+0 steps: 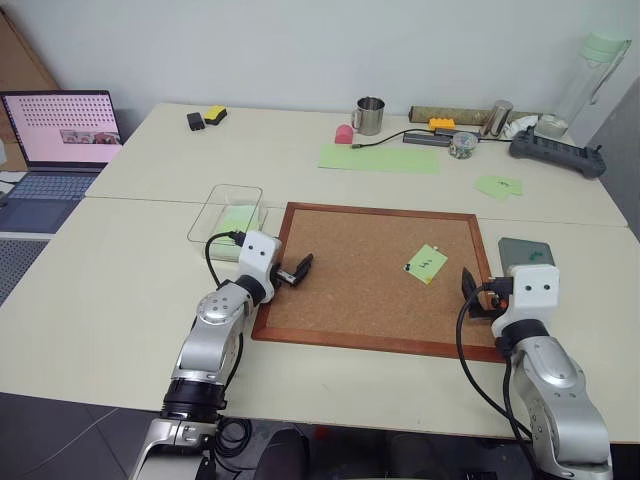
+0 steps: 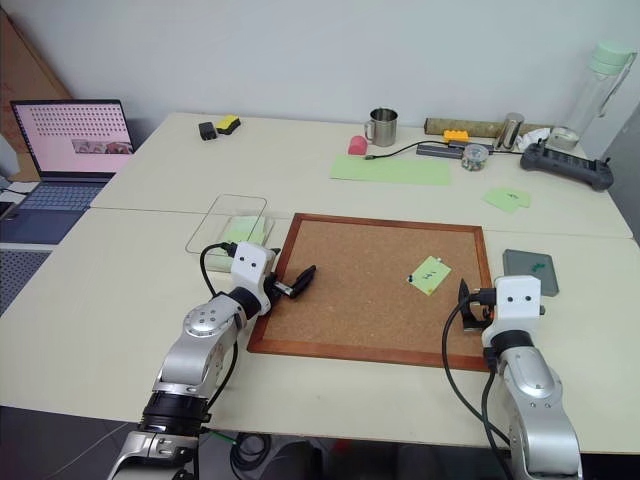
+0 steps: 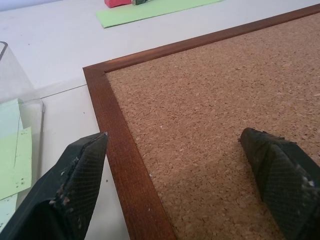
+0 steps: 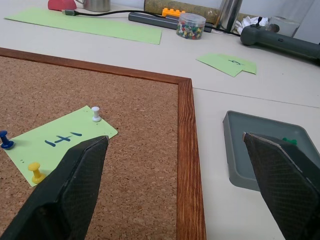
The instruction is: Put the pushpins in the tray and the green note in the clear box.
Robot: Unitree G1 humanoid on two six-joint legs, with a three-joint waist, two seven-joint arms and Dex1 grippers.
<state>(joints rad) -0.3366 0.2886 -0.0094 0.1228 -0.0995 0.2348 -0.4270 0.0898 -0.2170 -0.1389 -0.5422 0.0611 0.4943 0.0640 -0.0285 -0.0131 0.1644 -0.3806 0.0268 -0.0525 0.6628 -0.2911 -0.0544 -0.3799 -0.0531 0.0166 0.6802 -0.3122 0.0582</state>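
Pale counter [image 1: 150, 290] carries a cork board [image 1: 370, 275]. My left claw [image 1: 297, 270] hangs over the board's left frame, fully open, holding nothing; the clear box [image 1: 227, 213] lies just beyond it, off the board, with pale-green notes inside. My right claw [image 4: 175, 185] is fully open and empty, straddling the board's right frame. Ahead of it, the green note [image 4: 62, 137] is fixed by white, blue and yellow pushpins [image 4: 95, 114], colours the wrist view resolves. Just beside that claw the tray [image 4: 240, 150] holds a green pin.

Office: laptop [image 1: 62, 130], cork board [image 1: 375, 275]
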